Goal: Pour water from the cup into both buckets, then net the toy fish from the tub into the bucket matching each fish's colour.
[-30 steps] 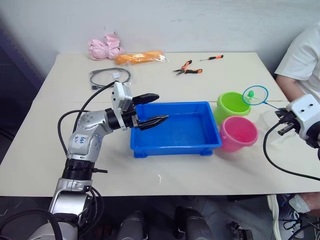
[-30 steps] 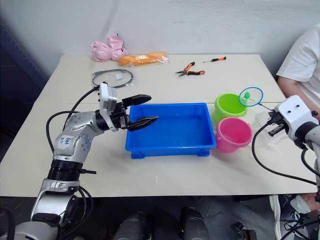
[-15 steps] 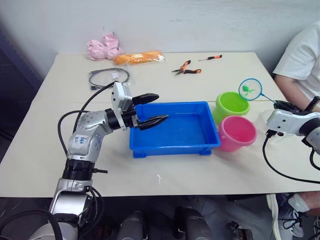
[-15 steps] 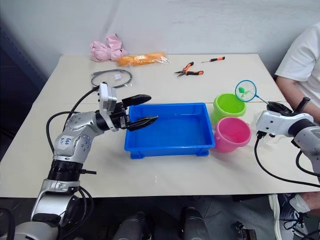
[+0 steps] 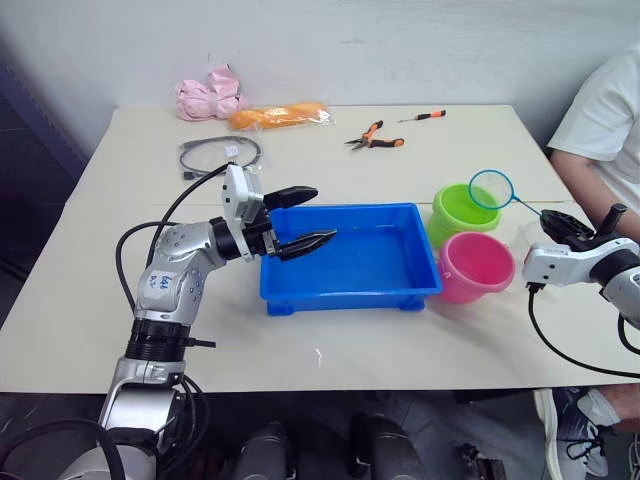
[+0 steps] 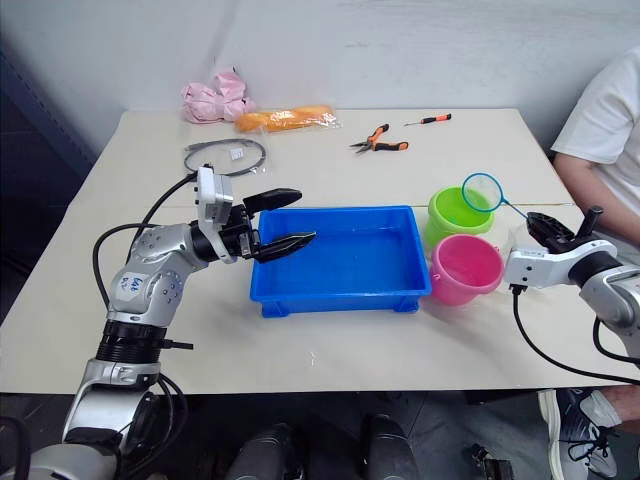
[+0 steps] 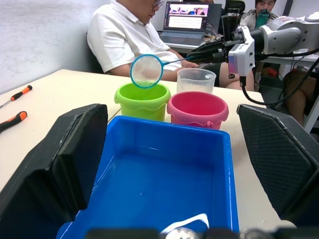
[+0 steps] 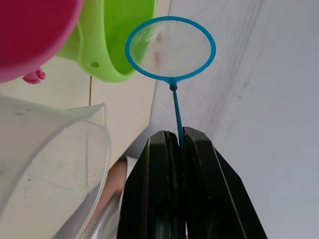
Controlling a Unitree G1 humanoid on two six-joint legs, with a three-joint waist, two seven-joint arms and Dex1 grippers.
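Note:
The blue tub (image 5: pixel 350 258) sits mid-table with water in it. My left gripper (image 5: pixel 322 214) hovers open over its left rim, nothing between the fingers. To the tub's right stand the lime green bucket (image 5: pixel 465 210) and, nearer, the pink bucket (image 5: pixel 476 266). The clear cup (image 7: pixel 196 79) stands just beyond them. My right gripper (image 8: pixel 177 135) is shut on the thin handle of the net (image 5: pixel 491 189). The hoop hangs over the green bucket's far rim and its mesh is empty. The toy fish are out of view.
At the table's back lie orange-handled pliers (image 5: pixel 375 137), a small screwdriver (image 5: pixel 425 116), a coiled black cable (image 5: pixel 220 153), an orange bag (image 5: pixel 280 115) and pink cloth (image 5: pixel 208 97). A person (image 5: pixel 605 120) sits at the right edge, close to my right arm.
The right gripper has turned, bringing the hoop in over the green bucket. The green fish that lay in the mesh is gone from it. The left arm has stayed put.

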